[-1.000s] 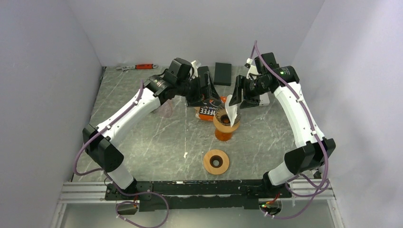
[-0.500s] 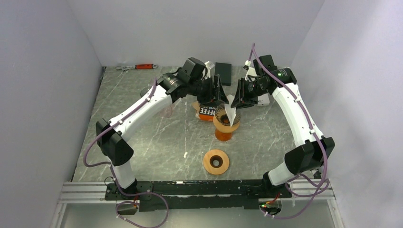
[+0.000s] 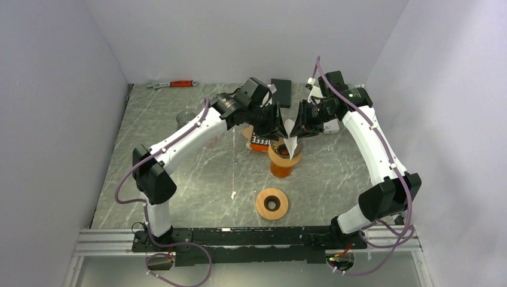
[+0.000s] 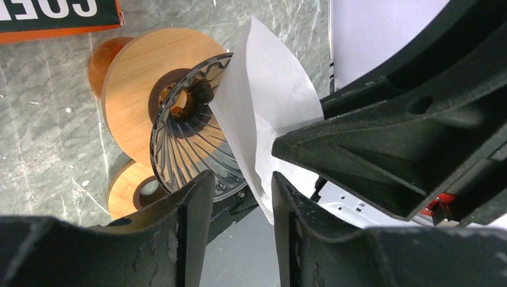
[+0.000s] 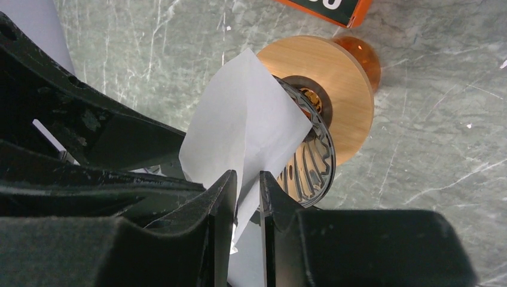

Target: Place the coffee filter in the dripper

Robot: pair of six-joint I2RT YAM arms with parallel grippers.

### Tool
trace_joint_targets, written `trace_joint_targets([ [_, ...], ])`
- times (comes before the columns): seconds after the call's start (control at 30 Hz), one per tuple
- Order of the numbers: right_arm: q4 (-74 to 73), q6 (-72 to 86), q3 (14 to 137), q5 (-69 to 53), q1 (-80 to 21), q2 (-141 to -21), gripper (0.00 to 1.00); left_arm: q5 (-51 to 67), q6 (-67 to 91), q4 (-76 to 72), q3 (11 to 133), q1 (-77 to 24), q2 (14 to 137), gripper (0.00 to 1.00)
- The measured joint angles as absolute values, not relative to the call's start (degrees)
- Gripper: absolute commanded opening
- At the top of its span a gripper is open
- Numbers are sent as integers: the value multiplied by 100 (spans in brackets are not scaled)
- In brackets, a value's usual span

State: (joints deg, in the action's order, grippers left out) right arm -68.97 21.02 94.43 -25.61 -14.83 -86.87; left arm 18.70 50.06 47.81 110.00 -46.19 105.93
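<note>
Here, right claw [image 5: 246, 179] pinches one filter [image 5: 245, 122], seemingly touching one dripper [image 5: 309, 162].

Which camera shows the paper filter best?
The right wrist view: the coffee filter fills the middle, with its flat face showing. The left wrist view shows its seamed edge; the top view shows only a small white sliver.

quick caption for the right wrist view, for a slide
Right gripper pinches the white paper coffee filter at the rim of the ribbed glass dripper with its round wooden collar.
</note>
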Motion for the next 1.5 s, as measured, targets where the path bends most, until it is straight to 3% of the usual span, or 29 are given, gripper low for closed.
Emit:
trace_joint_targets([
  [0.23,-6884,2115,9312,-2558,-1483,-8613,26,1815,5078,4788,11000,-4622,10737,20],
  [0.47,-6886,2110,9310,-2493,-1483,-8613,27,1793,5089,4814,11041,-4622,10766,4],
  [0.63,-6893,2091,9310,-2392,-1483,-8613,28,1697,5083,4982,11207,-4622,10766,0],
  [1.5,-7269,1745,9378,-1575,-1487,-8613,28,1490,5183,5306,10949,-4556,10418,0],
])
